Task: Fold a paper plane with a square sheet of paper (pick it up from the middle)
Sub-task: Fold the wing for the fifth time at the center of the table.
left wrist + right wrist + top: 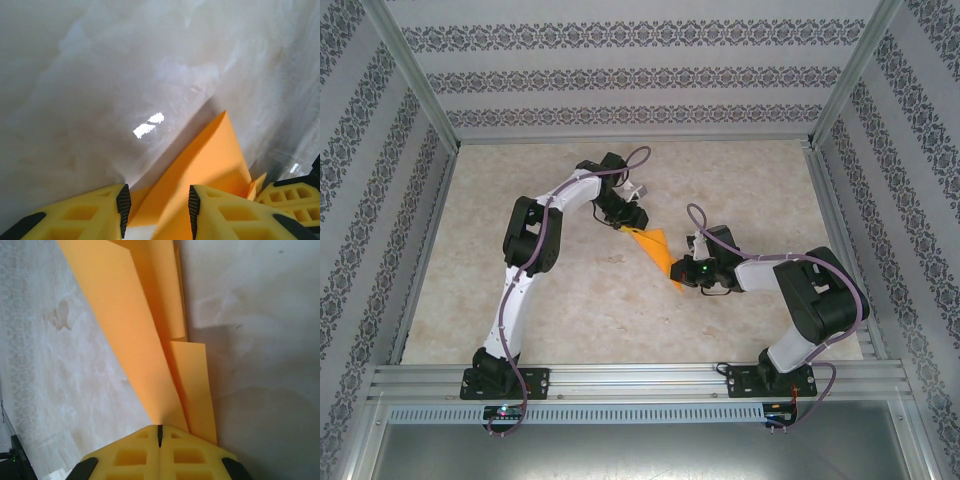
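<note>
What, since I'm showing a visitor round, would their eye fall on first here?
The folded orange-yellow paper wedge, bright against the pale marbled table, sits mid-table. The jaws of the right arm are shut on its near tip; those of the left arm stand apart astride its far end.

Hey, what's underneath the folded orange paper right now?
The pale marbled table shows around the paper; the patch directly under its folds is covered.

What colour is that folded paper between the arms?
Plain orange-yellow; the paper shows best in the right wrist view.
</note>
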Available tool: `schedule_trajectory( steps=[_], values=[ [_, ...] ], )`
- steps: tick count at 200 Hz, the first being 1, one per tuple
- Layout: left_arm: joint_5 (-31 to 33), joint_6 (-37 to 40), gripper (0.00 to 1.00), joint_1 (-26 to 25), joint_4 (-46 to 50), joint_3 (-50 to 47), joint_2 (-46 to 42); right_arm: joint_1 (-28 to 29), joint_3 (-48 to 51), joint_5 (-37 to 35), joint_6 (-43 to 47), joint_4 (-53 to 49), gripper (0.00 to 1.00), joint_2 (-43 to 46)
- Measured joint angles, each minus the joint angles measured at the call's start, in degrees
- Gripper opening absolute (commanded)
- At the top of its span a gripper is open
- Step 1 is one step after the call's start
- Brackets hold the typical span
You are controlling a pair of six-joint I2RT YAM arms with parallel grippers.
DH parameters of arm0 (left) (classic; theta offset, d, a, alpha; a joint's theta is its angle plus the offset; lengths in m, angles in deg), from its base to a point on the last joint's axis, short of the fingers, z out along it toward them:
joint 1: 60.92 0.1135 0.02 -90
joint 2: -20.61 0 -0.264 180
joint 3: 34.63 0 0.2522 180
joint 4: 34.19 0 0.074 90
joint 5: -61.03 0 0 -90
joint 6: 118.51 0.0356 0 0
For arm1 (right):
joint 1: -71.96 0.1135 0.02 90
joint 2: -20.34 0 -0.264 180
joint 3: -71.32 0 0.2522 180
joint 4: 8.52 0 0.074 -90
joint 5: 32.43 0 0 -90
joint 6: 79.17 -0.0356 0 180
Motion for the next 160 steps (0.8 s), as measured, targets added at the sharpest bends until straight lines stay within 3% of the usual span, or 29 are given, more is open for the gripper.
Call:
schedule_trajectory(
  steps=[59,105,160],
  values=[
    [1.90,-0.55,0.42,0.00,-0.07,-0.02,-0.83,0.00,0.13,2.21,-0.28,-1.38,0.04,0.28],
    [6.10,-1.07,0.44,0.02,-1.31,-1.77,-6.84,0.02,-0.98,2.67,-1.20,-8.07,0.18,4.31],
    [12.33,-2.14,0.47,-1.16,-3.93,-9.70,-17.29,-0.50,-9.29,1.44,1.86,-17.25,0.29,11.15]
  ],
)
